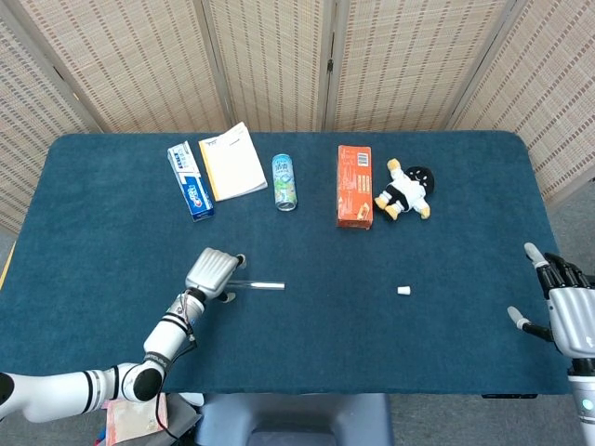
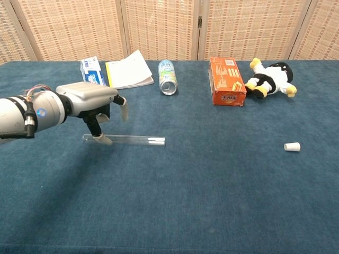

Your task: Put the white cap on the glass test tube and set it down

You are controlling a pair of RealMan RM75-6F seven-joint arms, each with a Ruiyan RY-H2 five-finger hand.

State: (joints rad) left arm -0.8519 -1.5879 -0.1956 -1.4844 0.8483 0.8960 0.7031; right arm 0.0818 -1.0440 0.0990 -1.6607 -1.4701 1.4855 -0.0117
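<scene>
**Left hand over the tube's end, cap lying apart**

Here the glass test tube (image 2: 125, 139) lies flat on the blue, carpet-like table cloth (image 1: 307, 334), a thin clear cylinder running left to right. The white cap (image 2: 292, 147), a small tapered plug, sits on its side well apart from it, toward the right.

The left hand (image 2: 90, 103), silver-shelled with dark fingers and pale tips, hangs palm down over the tube's left end. Its fingers are apart and curved downward; the thumb tip (image 2: 102, 139) comes down right at the tube, though whether it touches the glass cannot be told. Nothing is gripped. The right hand (image 1: 569, 311) is at the table's right edge, fingers spread and empty, shown only in the head view.

Along the far side lie a flat toothpaste box (image 1: 190, 180), a pale yellow notepad (image 1: 232, 162), a small can (image 1: 284, 181) on its side, an orange carton (image 1: 354, 186), and a soft black-and-white plush toy (image 1: 405, 190). Woven screen panels (image 1: 279, 56) stand behind.
</scene>
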